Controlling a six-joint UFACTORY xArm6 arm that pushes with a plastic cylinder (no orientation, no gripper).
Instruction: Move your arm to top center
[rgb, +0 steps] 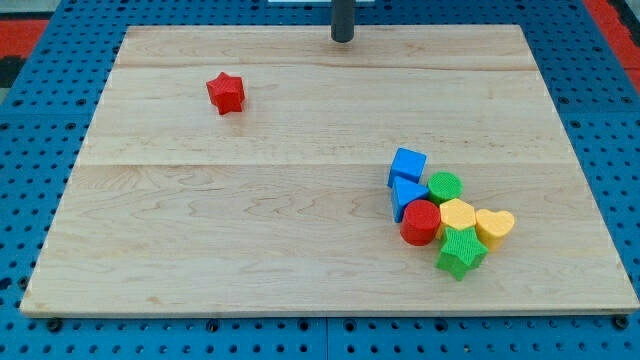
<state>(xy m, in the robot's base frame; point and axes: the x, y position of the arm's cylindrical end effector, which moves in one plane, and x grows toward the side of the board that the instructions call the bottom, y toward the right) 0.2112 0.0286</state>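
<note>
My tip (343, 39) is at the view's top centre, just inside the far edge of the wooden board (250, 230). It touches no block. A red star block (226, 93) lies alone at the upper left, well left of and below the tip. At the lower right a cluster lies far from the tip: a blue cube (408, 164), a blue triangle (405, 193), a green cylinder (445, 186), a red cylinder (421, 222), a yellow hexagon (457, 215), a yellow heart (494, 226) and a green star (461, 251).
The board rests on a blue pegboard surface (40, 100) that surrounds it on all sides. A red patch (20, 25) shows at the view's top left corner.
</note>
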